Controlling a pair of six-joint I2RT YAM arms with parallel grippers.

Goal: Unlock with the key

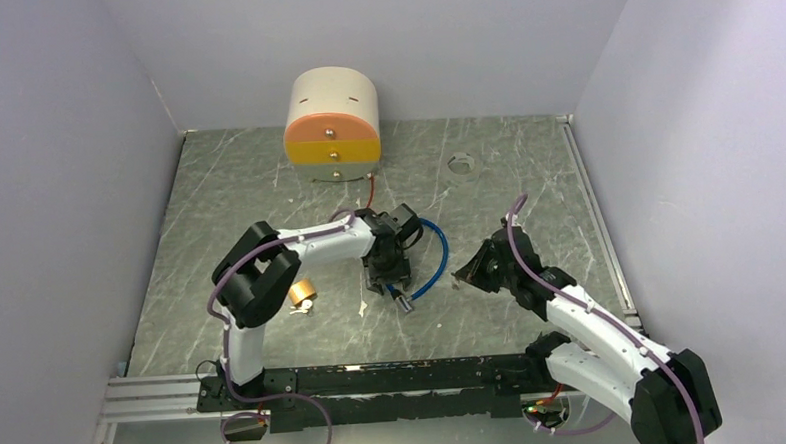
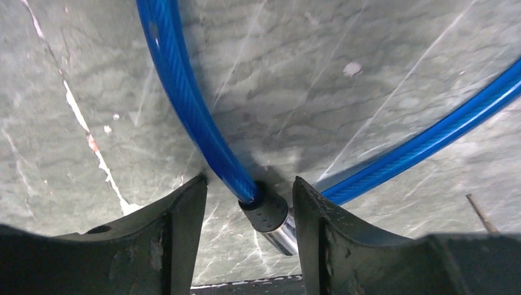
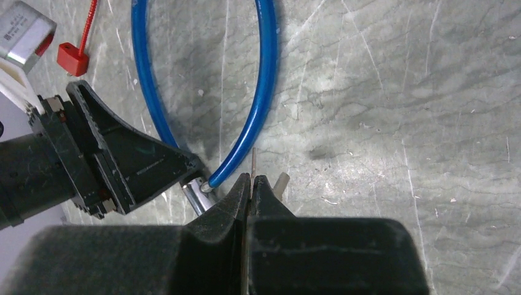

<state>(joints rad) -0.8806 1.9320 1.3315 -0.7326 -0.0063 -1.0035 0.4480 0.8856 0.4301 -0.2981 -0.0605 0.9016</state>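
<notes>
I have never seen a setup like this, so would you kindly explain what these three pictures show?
Two robot arms are bolted to the near edge of a table. The wide picture looks down from above; the other two come from cameras on each wrist. On the table sit a blue cable lock, a brass padlock and a small drawer box. The left hand, open, straddles the cable lock's metal end. The right hand is shut on a thin metal piece, probably the key.

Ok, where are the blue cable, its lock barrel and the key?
blue cable (image 2: 183, 104): left wrist view, left strand.
lock barrel (image 2: 270, 215): left wrist view, black-and-chrome body.
key (image 3: 254, 163): right wrist view, exposed thin blade.
</notes>
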